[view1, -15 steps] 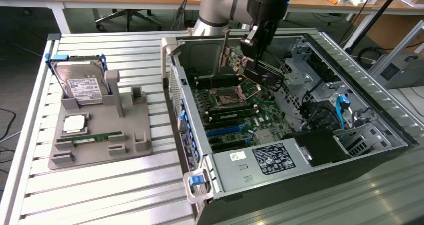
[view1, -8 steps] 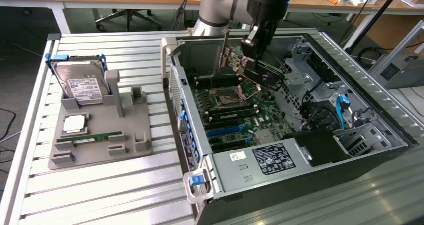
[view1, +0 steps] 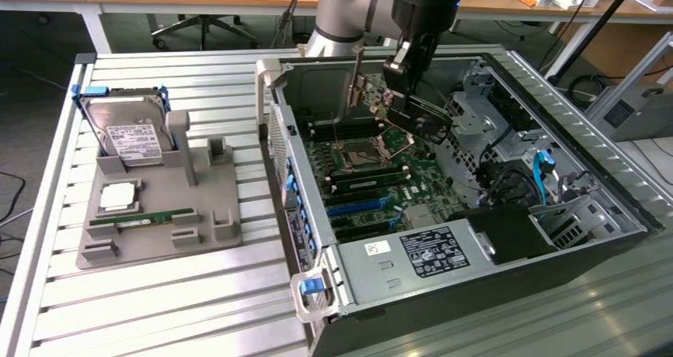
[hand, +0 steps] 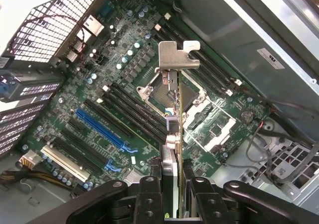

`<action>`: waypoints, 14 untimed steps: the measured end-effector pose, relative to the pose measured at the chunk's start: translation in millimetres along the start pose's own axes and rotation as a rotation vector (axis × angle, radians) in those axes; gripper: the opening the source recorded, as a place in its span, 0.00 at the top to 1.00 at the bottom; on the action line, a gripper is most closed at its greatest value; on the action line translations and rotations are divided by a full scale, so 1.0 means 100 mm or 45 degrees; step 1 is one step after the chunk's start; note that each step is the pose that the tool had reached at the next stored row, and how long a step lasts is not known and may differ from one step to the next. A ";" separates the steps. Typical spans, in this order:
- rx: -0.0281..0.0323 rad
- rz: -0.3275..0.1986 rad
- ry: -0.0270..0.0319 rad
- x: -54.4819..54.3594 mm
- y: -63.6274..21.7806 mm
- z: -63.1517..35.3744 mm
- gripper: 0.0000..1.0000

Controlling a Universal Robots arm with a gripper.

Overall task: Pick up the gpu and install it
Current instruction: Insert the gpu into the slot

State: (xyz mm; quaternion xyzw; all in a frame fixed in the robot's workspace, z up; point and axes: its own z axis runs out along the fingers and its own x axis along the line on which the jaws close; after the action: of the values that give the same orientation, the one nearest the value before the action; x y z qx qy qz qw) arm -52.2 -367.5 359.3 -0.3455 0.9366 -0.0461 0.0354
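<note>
My black gripper (hand: 174,191) grasps the thin dark gpu card (hand: 179,109) (edge-on to me); its long axis runs outward, silvery bracket (hand: 177,57) farthest.

Bright o/head light, glare on table (view1: 158,310), case (view1: 315,97) int. shaded

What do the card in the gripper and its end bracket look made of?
The card looks like rigid circuit board: dark, matte, small parts on its face. The bracket is probably thin sheet metal: silvery, dull sheen, folded tab at its end.
</note>
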 end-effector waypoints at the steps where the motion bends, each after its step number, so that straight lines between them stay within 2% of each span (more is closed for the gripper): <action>1: -0.0001 -0.003 -0.0003 0.00 0.000 0.000 0.73; 14: -0.0014 -0.041 -0.0045 0.00 0.000 0.002 0.73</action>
State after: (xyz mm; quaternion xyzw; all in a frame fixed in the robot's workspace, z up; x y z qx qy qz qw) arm -52.2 -367.5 359.1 -0.3607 0.9309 -0.0456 0.0361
